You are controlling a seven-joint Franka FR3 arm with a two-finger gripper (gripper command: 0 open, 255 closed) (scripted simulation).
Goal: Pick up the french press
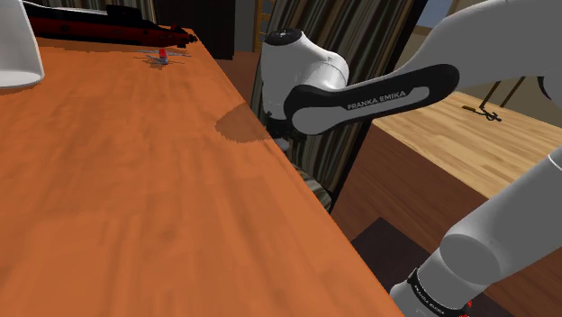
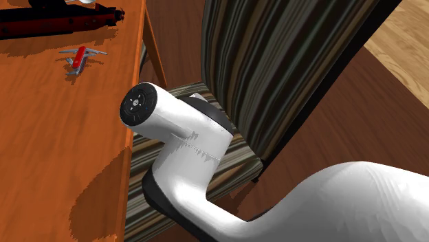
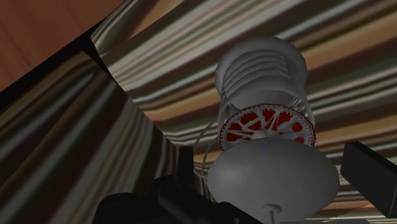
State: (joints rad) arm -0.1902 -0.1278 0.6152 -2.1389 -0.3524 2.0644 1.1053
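3 things lie at the far end of the orange-brown wooden table in the shoulder view. At that view's left edge stands a plain white vessel, cut off by the frame. Next comes a long black-and-red model submarine, and just beside its right end lies a small red pocket knife. Right of the table's edge, the white Franka arm bends down past the tabletop toward a striped chair that stands against that edge. The second exterior view runs in the same order: submarine, knife with its grey blades fanned out, table edge, then the arm's dark-capped joint over the chair's seat, with the striped backrest behind. In the wrist view the french press sits close in front of the gripper. Its grey domed lid with a small knob is nearest the camera, a red-and-white disc lies behind that, and the ribbed grey body points away, against the striped chair fabric. Whether the gripper is spread or pinching the press, I cannot tell.
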